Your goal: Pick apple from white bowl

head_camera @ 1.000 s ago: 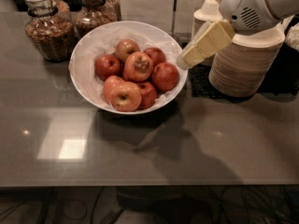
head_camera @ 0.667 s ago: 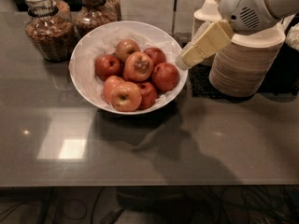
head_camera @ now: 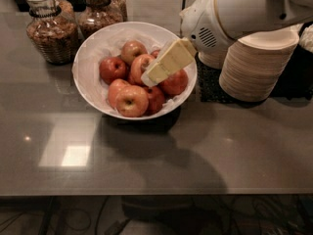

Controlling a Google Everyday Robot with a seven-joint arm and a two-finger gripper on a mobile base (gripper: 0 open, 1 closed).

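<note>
I log dim, warm light. Pale glare on the table (head_camera: 254, 146). The gripper (head_camera: 151, 76) hangs over the white bowl (head_camera: 93, 48), which casts a soft shadow toward me.

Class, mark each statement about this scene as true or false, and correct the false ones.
1. The white bowl holds several apples. True.
2. Two glass jars stand behind the bowl. True.
3. The gripper hangs over the jars. False: it is over the white bowl, partly covering the apple with the russet patch.
4. Nothing stands right of the white bowl in the picture. False: stacked paper bowls stand there.
</note>
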